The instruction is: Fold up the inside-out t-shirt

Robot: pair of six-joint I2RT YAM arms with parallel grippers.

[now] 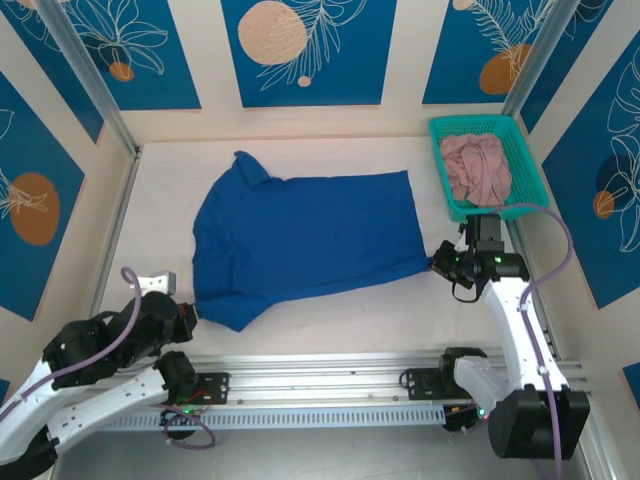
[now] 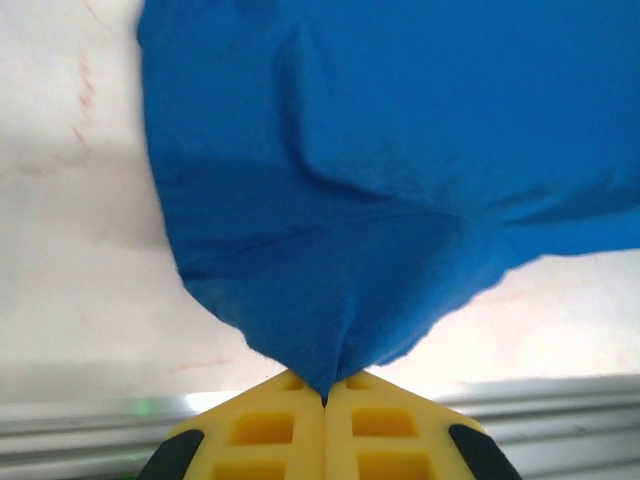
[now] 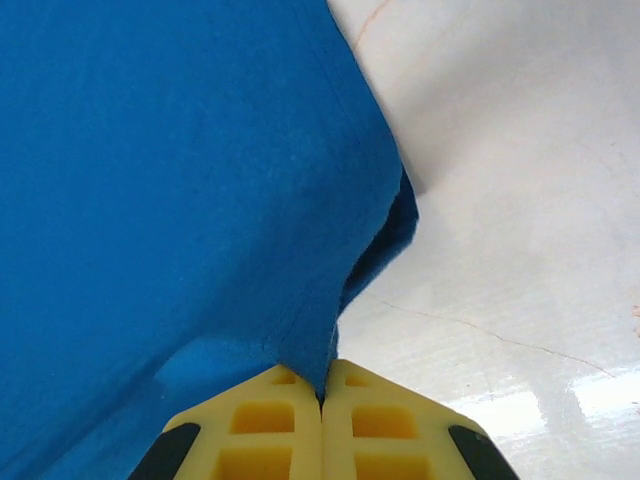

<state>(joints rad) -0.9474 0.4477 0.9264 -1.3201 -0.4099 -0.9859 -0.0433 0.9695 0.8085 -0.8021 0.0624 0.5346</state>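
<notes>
At the near edge of the table (image 1: pixel 330 325), a metal rail (image 1: pixel 320 385) is seen running across in front of the arm bases. Just beyond it, the left gripper (image 2: pixel 323 395) is closed tight on the near left corner of the blue t-shirt (image 1: pixel 300 245), and the right gripper (image 3: pixel 322 385) is closed tight on its near right corner. The shirt is spread mostly flat across the middle of the table, its near edge stretched between the two grips. Bare tabletop is left between that edge and the rail, along the left side, and behind the far edge. In the far right corner, a teal basket (image 1: pixel 533 170) is set apart from the shirt, and a crumpled pink garment (image 1: pixel 477 168) is held in it.
</notes>
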